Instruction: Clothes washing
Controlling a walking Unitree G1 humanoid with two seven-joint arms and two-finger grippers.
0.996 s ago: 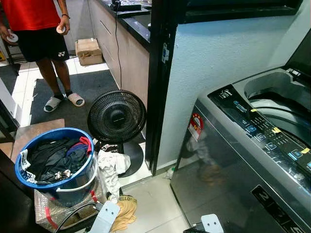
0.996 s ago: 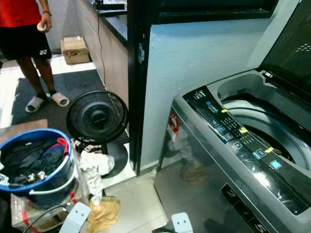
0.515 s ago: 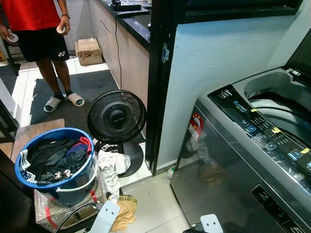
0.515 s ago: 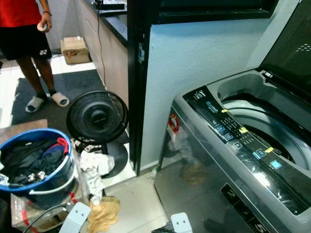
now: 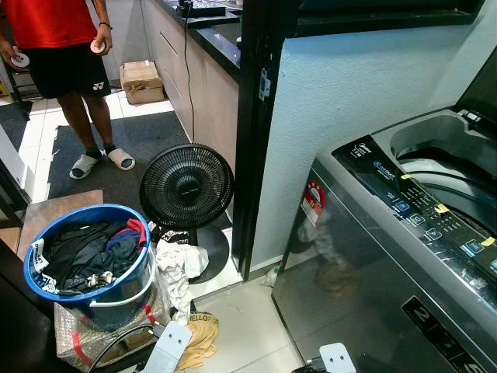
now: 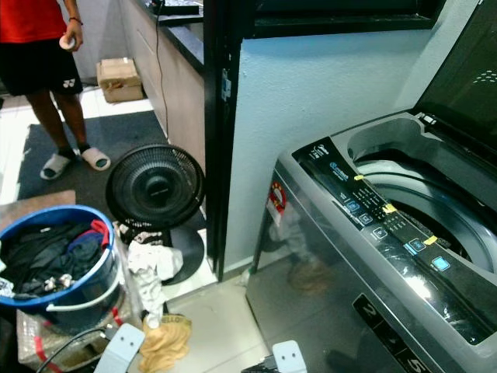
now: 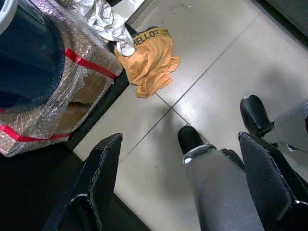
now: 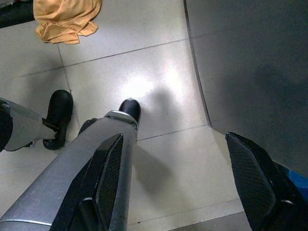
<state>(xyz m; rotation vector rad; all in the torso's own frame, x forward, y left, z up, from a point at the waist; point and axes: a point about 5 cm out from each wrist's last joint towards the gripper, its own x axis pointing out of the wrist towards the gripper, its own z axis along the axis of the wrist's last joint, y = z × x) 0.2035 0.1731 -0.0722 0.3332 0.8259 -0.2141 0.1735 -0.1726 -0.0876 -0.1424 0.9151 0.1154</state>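
Standing at right, the washer has its lid raised and its drum exposed behind the control panel. Laundry sits at left: a blue basket filled with dark clothes rests on a foil-wrapped box bound with red tape. A white garment hangs down beside the basket, and an orange garment lies on the tiled floor just beside the box. A black fan stands behind the basket, near the dark door frame. A person in red shirt and black shorts stands on the mat farther back. Both arms hang low over the floor. Left gripper: fingers spread apart, holding nothing. Right gripper: fingers spread apart, holding nothing, close to the washer's front.
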